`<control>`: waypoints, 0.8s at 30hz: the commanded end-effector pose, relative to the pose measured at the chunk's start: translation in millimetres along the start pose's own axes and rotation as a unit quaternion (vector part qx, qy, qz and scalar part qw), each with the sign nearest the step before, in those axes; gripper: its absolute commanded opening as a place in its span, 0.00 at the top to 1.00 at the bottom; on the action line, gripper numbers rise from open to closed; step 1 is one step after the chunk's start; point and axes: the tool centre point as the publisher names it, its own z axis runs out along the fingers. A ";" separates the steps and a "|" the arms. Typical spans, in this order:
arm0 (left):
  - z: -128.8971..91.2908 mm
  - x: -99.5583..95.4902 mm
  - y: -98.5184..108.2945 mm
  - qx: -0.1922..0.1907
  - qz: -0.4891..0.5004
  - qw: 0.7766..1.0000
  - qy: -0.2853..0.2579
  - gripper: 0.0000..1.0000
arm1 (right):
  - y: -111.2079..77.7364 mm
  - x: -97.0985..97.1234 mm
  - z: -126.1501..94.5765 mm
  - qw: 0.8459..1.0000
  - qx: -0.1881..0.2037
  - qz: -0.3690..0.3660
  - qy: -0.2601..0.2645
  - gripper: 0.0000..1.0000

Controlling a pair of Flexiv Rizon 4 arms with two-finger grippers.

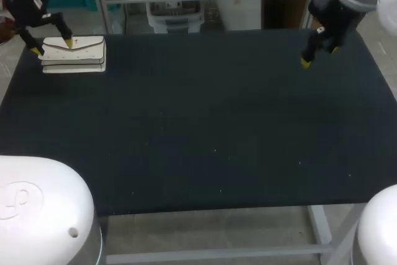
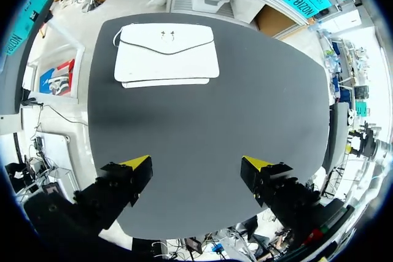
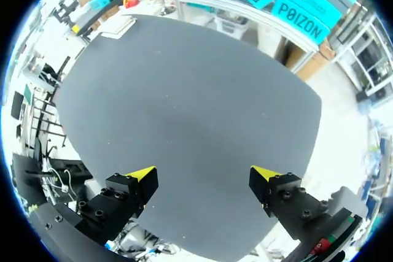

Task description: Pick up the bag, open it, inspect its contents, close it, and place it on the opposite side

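Observation:
A white envelope-style bag [image 1: 74, 55] with a pointed flap lies flat and closed at the table's far left corner. My left gripper [image 1: 53, 46] hangs over bare table on the bag's near side, open and holding nothing. In the left wrist view the bag [image 2: 167, 53] lies well ahead of the open left gripper [image 2: 198, 164], with bare table between them. My right gripper [image 1: 319, 55] hovers open above the far right of the table, far from the bag. In the right wrist view the right gripper [image 3: 204, 173] has only dark tabletop between its fingers.
The black table [image 1: 205, 128] stretches bare between the two arms. Its edges lie close to both grippers at the far left and far right. A metal frame runs along behind the far edge.

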 end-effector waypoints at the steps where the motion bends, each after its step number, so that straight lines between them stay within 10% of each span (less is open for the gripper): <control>1: 2.2 -4.7 -7.9 -0.010 -0.017 1.000 0.002 0.00 | -8.7 -3.3 4.0 0.971 -0.190 -0.109 0.097 0.00; 11: 4.6 -6.0 -10.2 -0.009 -0.018 1.000 0.012 0.00 | -8.7 -3.3 4.0 0.971 -0.190 -0.109 0.097 0.00; 24: 34.2 -85.2 -58.7 -0.022 -0.037 0.994 0.096 0.00 | -11.8 34.5 21.5 0.926 -0.244 -0.246 0.151 0.00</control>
